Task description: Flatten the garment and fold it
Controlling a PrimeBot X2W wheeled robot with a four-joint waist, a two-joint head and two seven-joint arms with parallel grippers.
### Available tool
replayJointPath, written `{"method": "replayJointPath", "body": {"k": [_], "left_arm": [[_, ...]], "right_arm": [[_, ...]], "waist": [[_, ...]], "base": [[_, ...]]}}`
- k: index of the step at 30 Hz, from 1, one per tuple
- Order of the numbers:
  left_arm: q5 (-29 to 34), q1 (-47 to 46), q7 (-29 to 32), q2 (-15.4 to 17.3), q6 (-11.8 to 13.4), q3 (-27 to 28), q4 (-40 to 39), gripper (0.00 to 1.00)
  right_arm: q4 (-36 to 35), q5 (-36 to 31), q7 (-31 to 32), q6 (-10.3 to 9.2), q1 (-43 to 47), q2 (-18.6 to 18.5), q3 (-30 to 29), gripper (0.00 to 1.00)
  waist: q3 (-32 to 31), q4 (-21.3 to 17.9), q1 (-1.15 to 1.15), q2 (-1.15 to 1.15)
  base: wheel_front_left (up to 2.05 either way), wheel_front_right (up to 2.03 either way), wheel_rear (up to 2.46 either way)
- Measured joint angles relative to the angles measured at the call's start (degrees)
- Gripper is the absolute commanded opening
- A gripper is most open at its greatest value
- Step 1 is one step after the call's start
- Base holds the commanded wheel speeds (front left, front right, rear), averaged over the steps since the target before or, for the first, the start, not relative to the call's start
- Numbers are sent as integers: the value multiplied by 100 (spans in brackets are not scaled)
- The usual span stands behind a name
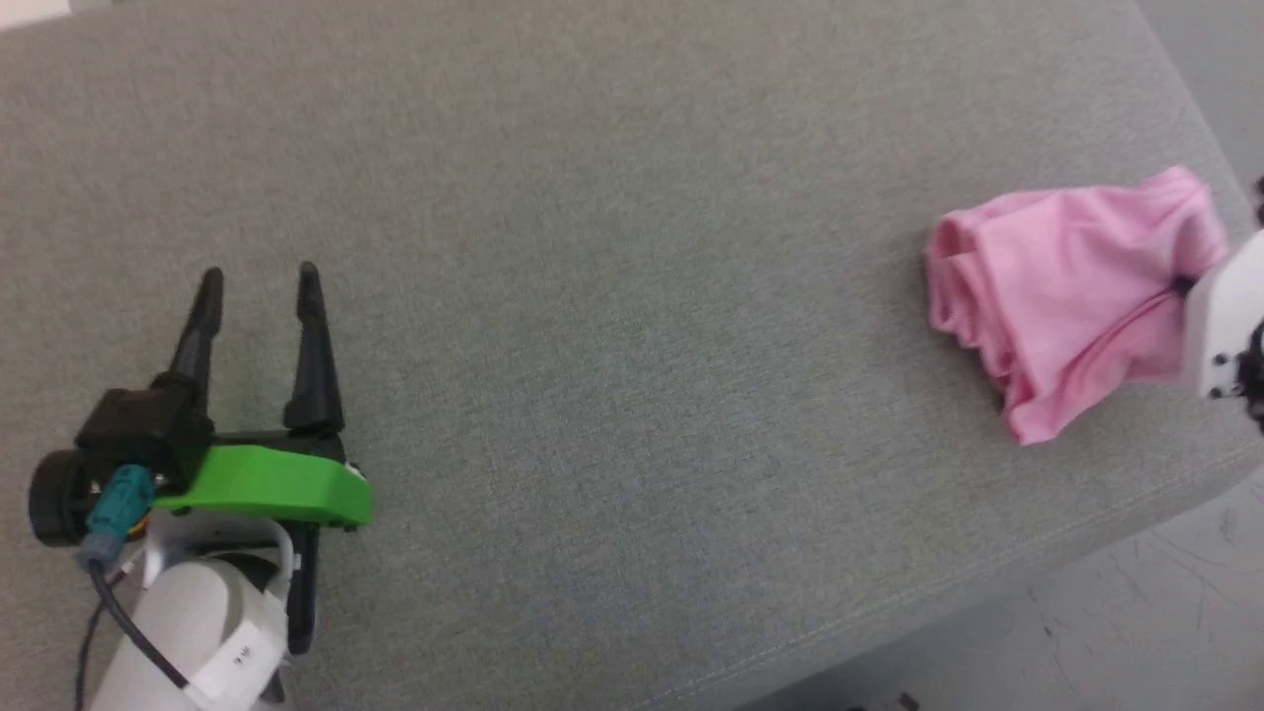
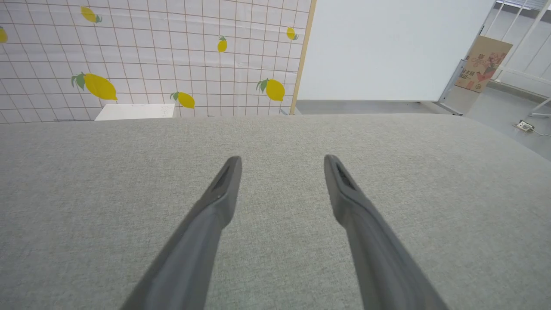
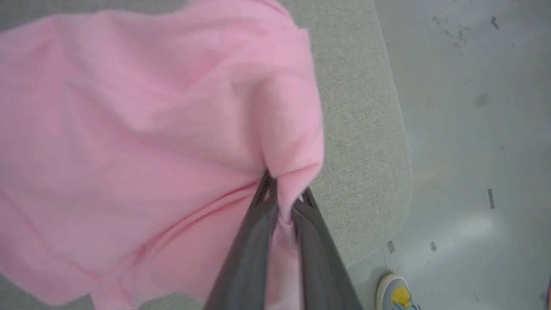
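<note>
- The left gripper (image 1: 259, 275) hovers over the lower left of the grey upholstered cushion (image 1: 632, 296). Its two dark fingers are spread wide with nothing between them.
- In the left wrist view the same fingers (image 2: 224, 193) point across bare grey fabric toward a tiled wall covering printed with lemons (image 2: 129, 56). A white panel (image 2: 387, 47) stands to its right, and a cardboard box (image 2: 484, 64) leans further right.
- The middle of the cushion lies between the two arms, which are well apart.
- The pink shorts (image 1: 1066, 286) sit near the cushion's right edge, bunched and rumpled rather than flat. Their folds are drawn together toward one pinch point at the right side.
- The right gripper (image 3: 284, 191) has its jaws pressed narrow on a fold of the shorts, and pink fabric is squeezed between the fingers. The rest of the cloth fans out from the grip and drapes onto the cushion.
- Right of the cushion's rounded corner is pale, scuffed floor (image 3: 473, 129), where a grey shoe with a yellow patch (image 3: 394, 295) shows at the bottom edge.
</note>
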Motion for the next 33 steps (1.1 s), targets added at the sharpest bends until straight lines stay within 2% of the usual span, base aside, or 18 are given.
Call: {"method": "replayJointPath", "body": {"k": [6,12,13,14,21,23,28,33], "left_arm": [[24,-37,253,162,52,54,-336,100],[108,-74,435,334,110,92,-625,100],[133,-74,461,359,118,97,-649,100],[163,-74,482,379,127,101,-683,100],[196,-10,520,396,208,115,-743,100],[178,43,459,376,223,123,-697,100],[-38,256,193,238,254,226,-472,100],[-174,398,-59,125,280,337,-240,100]], "right_arm": [[730,-422,-527,1,-420,-104,-1013,0],[1250,-1066,-778,0,-679,-210,-1836,0],[1282,-1127,-835,1,-708,-207,-1953,36],[1315,-1218,-896,0,-739,-207,-2048,100],[1415,-1577,-1396,0,-848,-181,-2498,100],[1408,-1606,-1515,0,-863,-210,-2450,100],[1070,-1373,-1772,0,-1057,-264,-1993,100],[182,-504,-1935,0,-1122,-279,-1239,100]], "waist": [[565,132,1,0],[963,337,1,0],[998,365,1,0],[1031,402,1,0],[994,554,1,0],[896,574,1,0],[504,615,1,0],[38,685,0,0]], "base": [[0,0,0],[0,0,0],[0,0,0],[0,0,0],[0,0,0],[0,0,0],[0,0,0],[0,0,0]]}}
